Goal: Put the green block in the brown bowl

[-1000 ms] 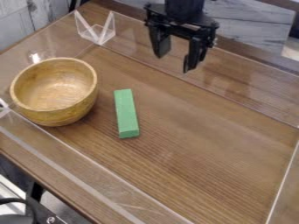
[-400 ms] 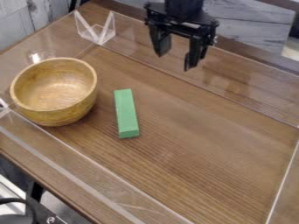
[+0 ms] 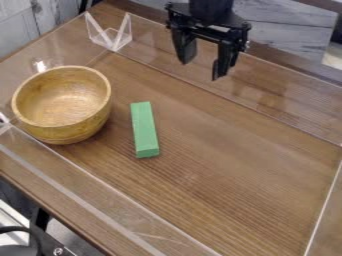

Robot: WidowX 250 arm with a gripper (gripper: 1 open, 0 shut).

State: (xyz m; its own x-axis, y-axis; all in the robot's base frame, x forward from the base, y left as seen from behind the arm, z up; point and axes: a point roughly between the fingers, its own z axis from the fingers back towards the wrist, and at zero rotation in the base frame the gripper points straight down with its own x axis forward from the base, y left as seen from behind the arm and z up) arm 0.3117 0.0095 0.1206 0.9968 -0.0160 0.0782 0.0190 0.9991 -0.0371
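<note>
The black claw (image 3: 205, 57) hangs wide open and empty above the far side of the wooden table (image 3: 254, 150). The flat bright-green rectangular block (image 3: 144, 129) lies just beside the round light-brown wooden bowl (image 3: 62, 103). Approach stage, I'd say: next, swing over and descend on the block.

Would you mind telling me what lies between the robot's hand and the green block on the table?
Nothing: in the camera view, only bare wooden tabletop separates the open hand from the green block.
</note>
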